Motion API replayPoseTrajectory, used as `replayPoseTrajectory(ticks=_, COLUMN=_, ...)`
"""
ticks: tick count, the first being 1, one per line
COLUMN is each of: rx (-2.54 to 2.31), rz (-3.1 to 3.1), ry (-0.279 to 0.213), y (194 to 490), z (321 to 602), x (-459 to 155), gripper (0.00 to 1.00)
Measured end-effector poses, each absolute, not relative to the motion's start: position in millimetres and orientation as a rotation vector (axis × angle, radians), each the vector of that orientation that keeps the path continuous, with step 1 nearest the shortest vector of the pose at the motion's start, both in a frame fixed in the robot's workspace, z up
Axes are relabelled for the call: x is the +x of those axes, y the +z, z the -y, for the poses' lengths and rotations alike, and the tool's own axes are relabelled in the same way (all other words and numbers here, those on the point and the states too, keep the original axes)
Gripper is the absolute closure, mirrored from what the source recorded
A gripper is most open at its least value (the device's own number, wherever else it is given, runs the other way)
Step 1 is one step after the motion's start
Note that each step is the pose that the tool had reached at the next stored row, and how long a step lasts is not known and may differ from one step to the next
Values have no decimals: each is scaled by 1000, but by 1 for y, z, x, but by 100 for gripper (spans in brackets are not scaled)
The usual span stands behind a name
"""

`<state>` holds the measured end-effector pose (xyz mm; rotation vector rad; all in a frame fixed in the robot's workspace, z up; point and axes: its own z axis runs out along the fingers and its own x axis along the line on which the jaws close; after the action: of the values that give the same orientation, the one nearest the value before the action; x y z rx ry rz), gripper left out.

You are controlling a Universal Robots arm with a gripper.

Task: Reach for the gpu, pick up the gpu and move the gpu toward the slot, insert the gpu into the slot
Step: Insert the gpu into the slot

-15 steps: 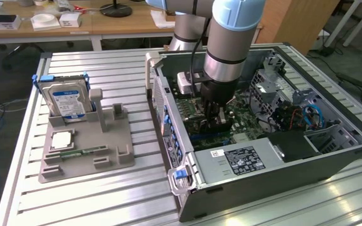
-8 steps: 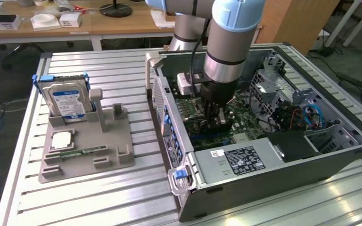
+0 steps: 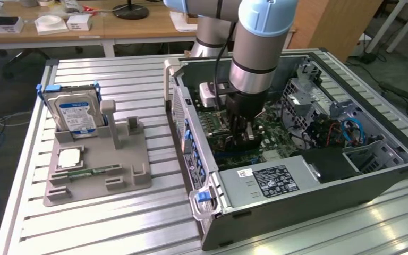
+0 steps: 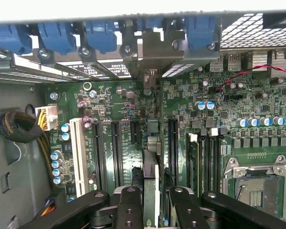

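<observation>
The gpu appears edge-on as a thin sliver, running from between my fingers up to its pale metal bracket at the case's rear openings. My gripper is shut on it, with one black finger on each side. The card stands upright above the motherboard, in line with a long black slot and its neighbours. Whether its edge is seated in the slot I cannot tell. In the exterior view my gripper reaches down into the open computer case, with the dark gpu under it.
A grey fixture at the exterior view's left holds a blue-labelled hard drive, a square chip and a green memory stick. Inside the case are the power supply, cables, blue bracket clips and a CPU socket.
</observation>
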<state>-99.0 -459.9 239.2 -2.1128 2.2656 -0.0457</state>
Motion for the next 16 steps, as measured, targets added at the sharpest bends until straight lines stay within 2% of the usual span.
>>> replayPoseTrajectory(ticks=16, rx=-2112, rz=-2265, ry=-45, y=237, z=460, x=-99, gripper=74)
